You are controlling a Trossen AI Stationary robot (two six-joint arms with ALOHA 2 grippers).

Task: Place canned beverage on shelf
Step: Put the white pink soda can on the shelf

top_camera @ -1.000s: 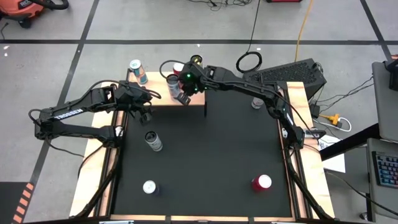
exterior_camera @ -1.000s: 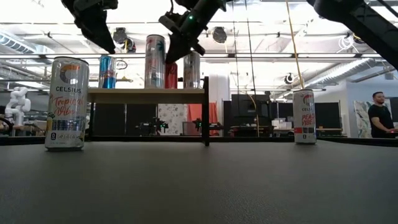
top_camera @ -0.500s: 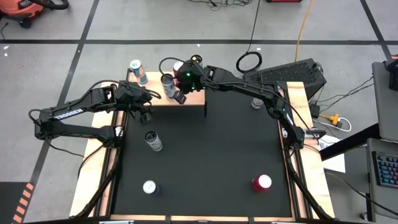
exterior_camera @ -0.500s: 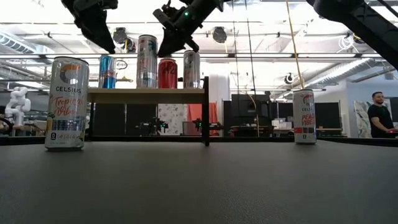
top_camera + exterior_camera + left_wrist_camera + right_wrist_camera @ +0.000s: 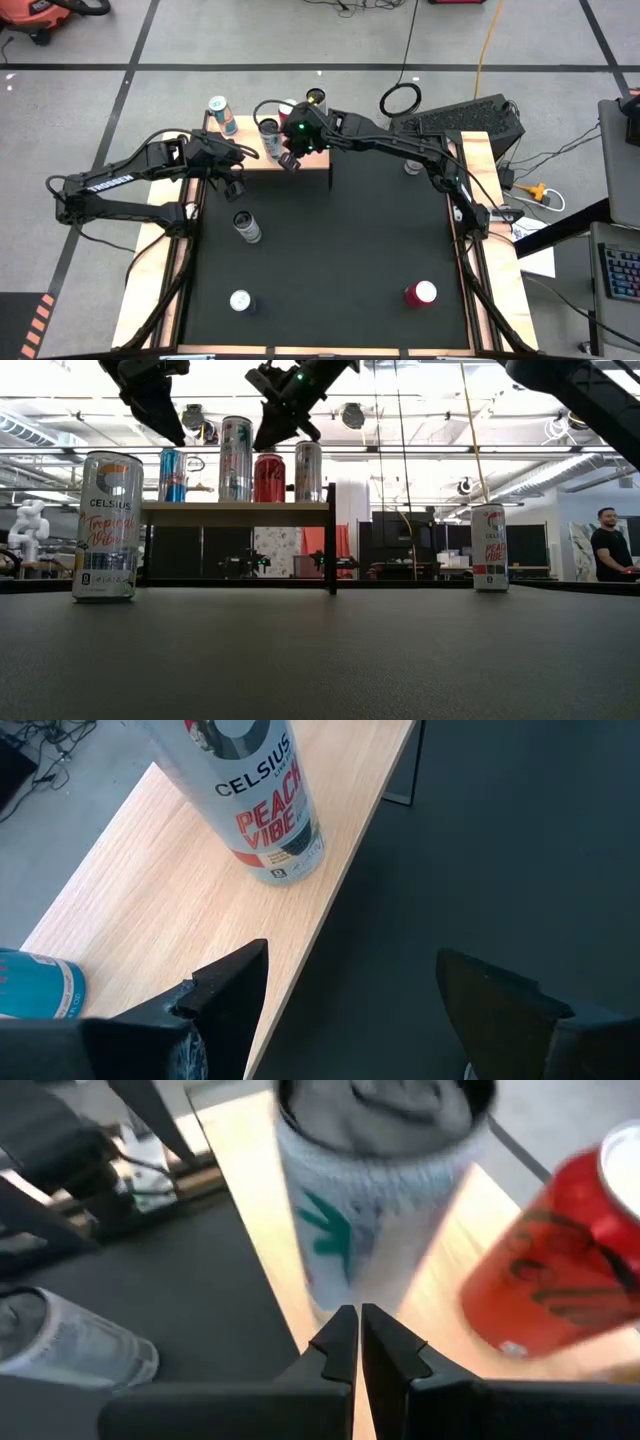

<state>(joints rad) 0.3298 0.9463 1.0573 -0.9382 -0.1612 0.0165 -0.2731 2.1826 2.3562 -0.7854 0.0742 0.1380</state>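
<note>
Landmark: shelf [image 5: 236,512].

- Shelf top: four cans upright in a row, blue can [image 5: 172,475], tall silver can [image 5: 236,458], red can [image 5: 269,477], grey can [image 5: 308,471]; a can-wide gap between the blue and tall silver cans, only narrow gaps between the others.
- Above the row: right gripper [image 5: 278,422] with fingers together, over the red can; left gripper [image 5: 232,183] spread at the shelf's left front.
- Under the board: open between the black legs.
- Table in front of the shelf: Celsius can [image 5: 107,526] at left, Peach Vibe can [image 5: 488,547] at right, wide bare mat between.
</note>
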